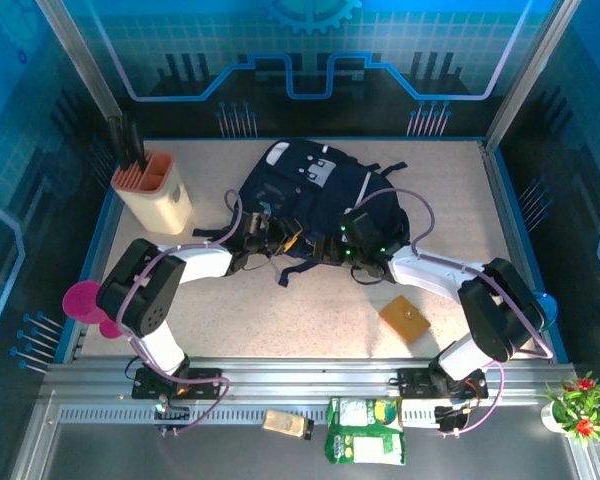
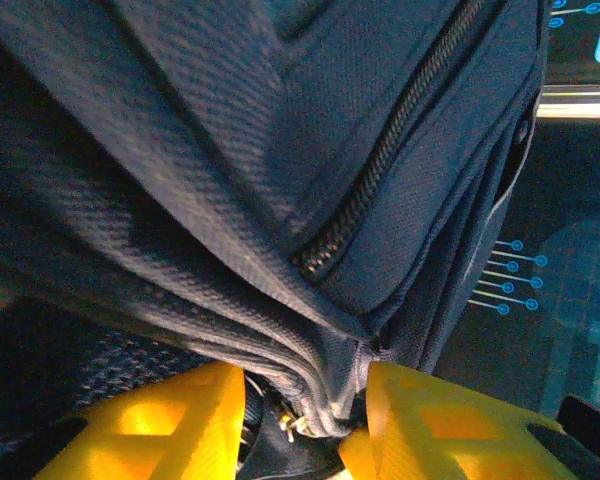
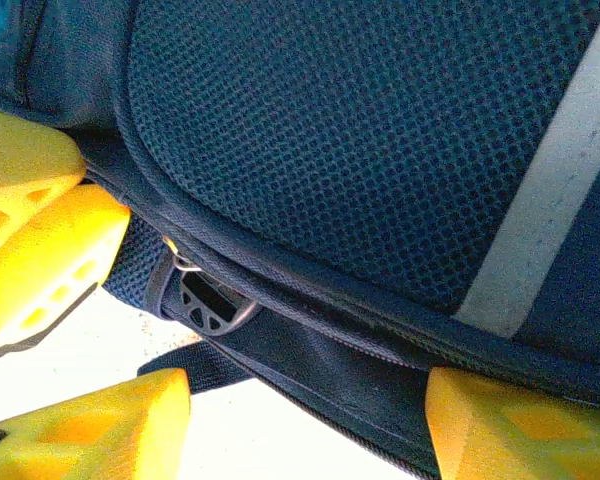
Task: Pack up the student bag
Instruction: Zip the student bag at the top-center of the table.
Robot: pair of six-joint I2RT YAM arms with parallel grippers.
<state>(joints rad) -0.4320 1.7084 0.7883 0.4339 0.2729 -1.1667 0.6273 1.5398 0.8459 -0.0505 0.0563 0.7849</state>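
Note:
The student bag (image 1: 315, 190), dark navy with white piping and a grey-white patch, lies flat in the middle of the table, its black straps trailing toward me. My left gripper (image 1: 270, 236) is at its near left edge. In the left wrist view its yellow fingers (image 2: 160, 420) stand apart, the left gripper (image 2: 302, 400) open, with a fold of the bag's fabric (image 2: 330, 385) between them, lying against the right finger. My right gripper (image 1: 356, 246) is at the near right edge. It (image 3: 305, 420) stands wide open astride the bag's hem (image 3: 380, 370).
A beige holder (image 1: 152, 190) with dark pens stands at the back left. An orange-brown square (image 1: 404, 318) lies right of centre. A magenta object (image 1: 85, 300) sits at the left edge. Green packets (image 1: 365, 430) and a small beige pack (image 1: 288, 424) lie on the near rail.

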